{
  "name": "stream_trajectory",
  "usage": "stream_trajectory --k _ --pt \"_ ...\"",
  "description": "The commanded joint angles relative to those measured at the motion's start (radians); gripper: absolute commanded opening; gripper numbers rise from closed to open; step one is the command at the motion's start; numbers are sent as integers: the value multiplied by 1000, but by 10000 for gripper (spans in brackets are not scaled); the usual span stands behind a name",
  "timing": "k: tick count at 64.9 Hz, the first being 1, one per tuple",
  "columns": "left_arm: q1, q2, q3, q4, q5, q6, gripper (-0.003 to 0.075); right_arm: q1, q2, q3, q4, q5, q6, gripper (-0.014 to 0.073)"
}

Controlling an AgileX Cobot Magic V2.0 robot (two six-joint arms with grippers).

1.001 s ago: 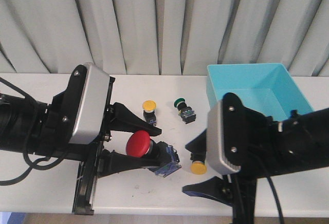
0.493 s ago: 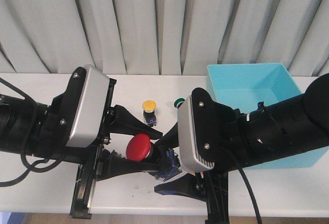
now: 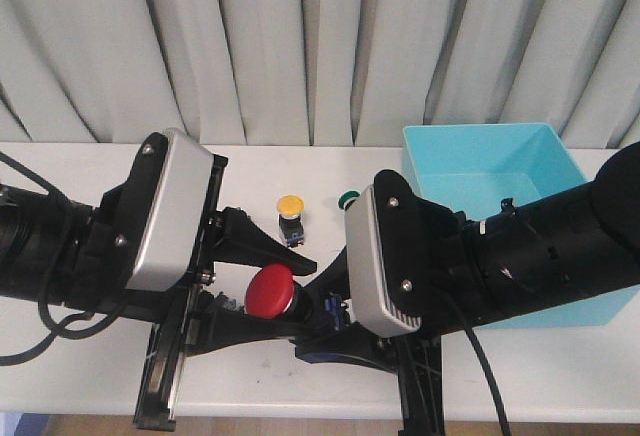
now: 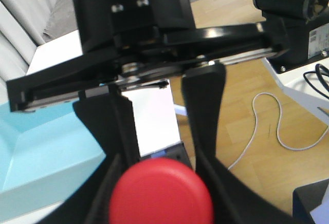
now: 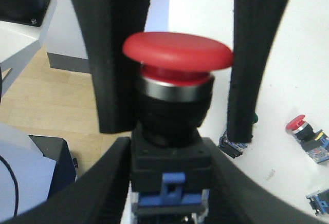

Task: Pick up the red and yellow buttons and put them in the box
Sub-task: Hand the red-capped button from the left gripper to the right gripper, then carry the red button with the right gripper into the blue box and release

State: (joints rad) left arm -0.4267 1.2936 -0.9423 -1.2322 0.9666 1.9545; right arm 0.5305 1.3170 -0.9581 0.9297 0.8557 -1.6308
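A white bench (image 3: 90, 161) stands before pale pleated curtains (image 3: 300, 46). At its far right sits the large turquoise box (image 3: 490, 161), open at the top; nothing shows inside the visible part. Two black arms with silver wrist housings reach toward each other over the middle of the bench. The left hand (image 3: 285, 291) has its fingers on either side of a big red button (image 3: 270, 289), the cap facing the camera in the front view. The right hand (image 3: 325, 331) comes in from the opposite side, its fingers flanking the black body and blue contact block of the same button (image 5: 177, 59); whether either hand actually presses on it cannot be told. Behind them, standing free on the bench, is a small yellow button (image 3: 290, 206), and beside it a green-capped button (image 3: 348, 197) partly hidden by the right arm. The right wrist view shows a further small red button (image 5: 300, 126) lying on the bench.
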Motion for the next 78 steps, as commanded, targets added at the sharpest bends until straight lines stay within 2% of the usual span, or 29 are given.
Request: stream_trajectory --k 1,10,27,36,41,51,57,65,72,78 --pt "0 -25 -21 -82 -4 -7 188 0 -21 -32 43 -1 -10 192" --pt "0 -25 -21 -82 -4 -7 288 0 -21 -32 43 -1 -10 171" --pt "0 -25 -21 -65 -4 -19 529 0 -21 -32 43 -1 -2 174" --pt "0 -25 -21 0 -12 -66 573 0 -25 -32 -9 -5 33 175" --pt "0 -25 -21 61 -46 -120 573 -7 -32 -32 -95 -6 118 177" --pt "0 -25 -21 251 -132 -260 573 -69 -66 -32 -346 -27 406 178" --pt "0 -25 -21 366 -164 -366 573 -127 -74 -32 -526 -39 637 178" --pt "0 -25 -21 477 -186 -458 566 -263 -58 -32 -738 -90 1092 178" --pt "0 -25 -21 498 -187 -482 557 -403 -10 -35 -845 -128 1436 181" --pt "0 -25 -21 498 -186 -482 556 -500 66 -76 -905 -88 1542 185"
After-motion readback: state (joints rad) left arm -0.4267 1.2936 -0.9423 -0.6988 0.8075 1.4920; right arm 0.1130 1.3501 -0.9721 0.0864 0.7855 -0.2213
